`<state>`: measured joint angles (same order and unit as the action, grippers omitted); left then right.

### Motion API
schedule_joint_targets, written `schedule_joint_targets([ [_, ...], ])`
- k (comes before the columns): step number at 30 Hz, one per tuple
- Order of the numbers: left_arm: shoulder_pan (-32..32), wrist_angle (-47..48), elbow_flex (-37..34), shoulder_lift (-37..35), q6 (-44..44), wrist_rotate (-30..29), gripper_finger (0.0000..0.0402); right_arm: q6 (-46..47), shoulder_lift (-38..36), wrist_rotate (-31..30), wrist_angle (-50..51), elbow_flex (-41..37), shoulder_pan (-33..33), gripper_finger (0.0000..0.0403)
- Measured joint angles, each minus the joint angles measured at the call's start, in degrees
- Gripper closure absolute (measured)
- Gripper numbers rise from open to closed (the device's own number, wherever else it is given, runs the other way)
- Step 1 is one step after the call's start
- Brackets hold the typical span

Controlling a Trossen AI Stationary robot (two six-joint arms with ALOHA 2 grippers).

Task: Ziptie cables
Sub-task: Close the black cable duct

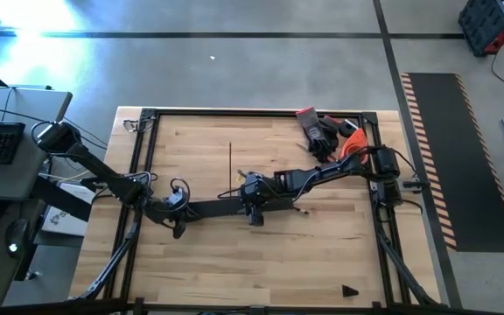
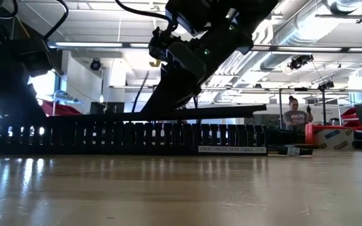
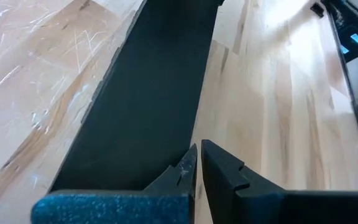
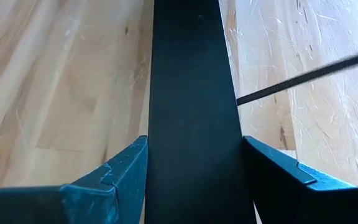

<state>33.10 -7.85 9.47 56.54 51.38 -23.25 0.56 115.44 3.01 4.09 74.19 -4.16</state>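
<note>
Between the right hand's (image 4: 194, 180) spread fingers sits the flat black rectangular strip (image 4: 191, 93), gripped by its edges above the wooden counter (image 1: 322, 245). The left hand (image 3: 197, 180) is closed beside the strip's other end. I can make out the cables.

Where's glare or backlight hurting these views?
High view: blown-out glare on the floor beyond the table. Low view: bright windows and ceiling lights backlight the slotted duct and arms into silhouettes, with sheen on the tabletop. Left wrist view: washed-out highlight on the wood beside the flat black strip. Right wrist view: even light.
</note>
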Motion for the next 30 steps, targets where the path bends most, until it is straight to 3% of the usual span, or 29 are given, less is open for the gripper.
schedule_joint_targets([
  [4,0.0,-2.7,1.1,-0.2,-1.1,0.7,0.0402,0.6,0.0,0.1,0.0,0.0,0.0,0.0194],
  [10,-0.2,-14.0,2.7,-0.5,-7.0,1.6,0.0402,0.5,0.0,-0.4,0.9,0.0,0.0,0.0194],
  [19,-4.1,-10.1,2.7,4.8,-6.6,0.1,0.0402,0.5,0.0,-0.6,1.3,0.0,0.0,0.0194],
  [30,-6.3,-12.1,3.0,14.7,-3.5,0.0,0.0401,-1.5,0.4,-1.0,2.2,0.0,0.0,0.0194],
])
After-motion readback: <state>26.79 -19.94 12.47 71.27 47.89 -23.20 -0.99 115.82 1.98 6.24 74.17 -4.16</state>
